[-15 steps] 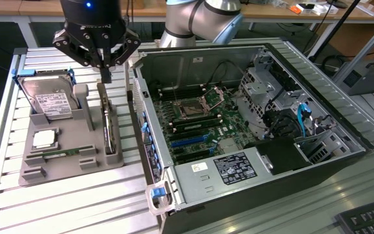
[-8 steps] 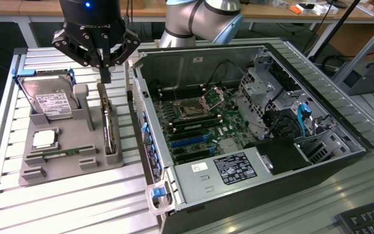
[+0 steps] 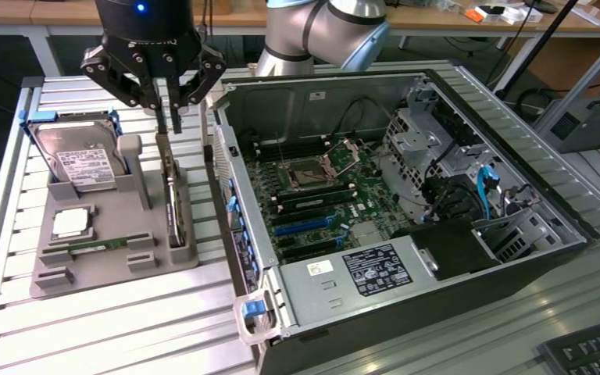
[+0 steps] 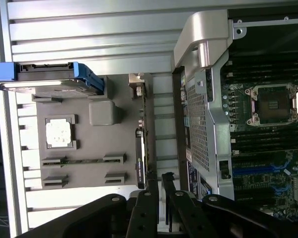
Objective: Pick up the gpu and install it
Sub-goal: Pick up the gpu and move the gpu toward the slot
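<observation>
The gpu (image 3: 173, 195) stands on edge in a slot of the grey parts holder (image 3: 112, 226), its silver bracket end at the far side. In the wrist view the gpu (image 4: 140, 148) appears edge-on as a thin dark strip. My black gripper (image 3: 172, 125) hangs just above the card's far end with its fingers shut and nothing visibly between them. From the wrist, the gripper (image 4: 159, 179) sits over one end of the card. The open computer case (image 3: 383, 180) lies at the exterior view's right, its motherboard and blue slots (image 3: 305, 226) exposed.
The holder also carries a silver hard drive (image 3: 81, 160), a processor chip (image 3: 71, 223) and a narrow RAM stick (image 3: 97, 248). The case's side wall (image 3: 227, 195) rises close beside the holder. A keyboard corner (image 3: 592, 351) lies at the exterior view's lower right.
</observation>
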Robot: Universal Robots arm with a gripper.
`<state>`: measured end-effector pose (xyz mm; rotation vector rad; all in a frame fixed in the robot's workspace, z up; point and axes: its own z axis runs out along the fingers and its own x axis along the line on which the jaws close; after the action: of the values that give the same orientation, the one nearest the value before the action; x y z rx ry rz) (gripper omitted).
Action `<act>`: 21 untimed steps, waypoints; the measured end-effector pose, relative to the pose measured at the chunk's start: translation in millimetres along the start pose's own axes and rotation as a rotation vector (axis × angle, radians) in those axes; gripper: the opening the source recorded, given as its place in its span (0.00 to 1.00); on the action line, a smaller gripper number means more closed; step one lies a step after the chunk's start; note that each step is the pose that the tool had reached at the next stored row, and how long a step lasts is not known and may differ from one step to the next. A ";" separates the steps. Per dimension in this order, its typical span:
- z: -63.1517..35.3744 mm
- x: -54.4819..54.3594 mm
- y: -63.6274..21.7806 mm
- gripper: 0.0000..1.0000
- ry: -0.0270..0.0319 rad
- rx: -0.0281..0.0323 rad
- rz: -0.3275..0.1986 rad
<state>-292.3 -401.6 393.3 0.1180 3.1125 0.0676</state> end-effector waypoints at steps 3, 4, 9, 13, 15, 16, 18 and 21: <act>0.0 0.0 -0.1 0.30 0.0000 0.0000 0.000; 0.0 0.0 -0.2 0.36 0.0000 0.0000 0.000; 0.0 0.0 -0.2 0.48 0.0000 0.0000 0.000; 0.1 0.0 -0.2 0.48 0.0000 0.0001 0.000; 0.6 0.0 -0.2 0.48 0.0001 0.0000 0.000; 0.9 0.0 -0.2 0.48 0.0000 0.0000 0.000; 1.3 0.0 -0.3 0.48 0.0000 0.0000 0.000; 1.9 0.0 -0.3 0.48 0.0000 0.0000 0.000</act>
<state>-292.3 -401.8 391.4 0.1180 3.1125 0.0676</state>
